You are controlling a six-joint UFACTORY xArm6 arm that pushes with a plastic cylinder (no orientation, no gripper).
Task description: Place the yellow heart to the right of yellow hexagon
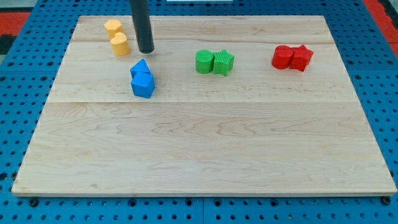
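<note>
Two yellow blocks stand at the view's upper left. The upper one (112, 27) looks like the hexagon. The lower one (120, 44) looks like the heart and sits just below and slightly right of the hexagon, touching or nearly touching it. My tip (145, 51) rests on the board just right of the yellow heart, a small gap apart, and above the blue blocks.
Two blue blocks (142, 79) sit together below my tip. A green pair (214, 62) stands at top centre and a red pair (292, 58) at top right. The wooden board (205, 143) lies on a blue pegboard.
</note>
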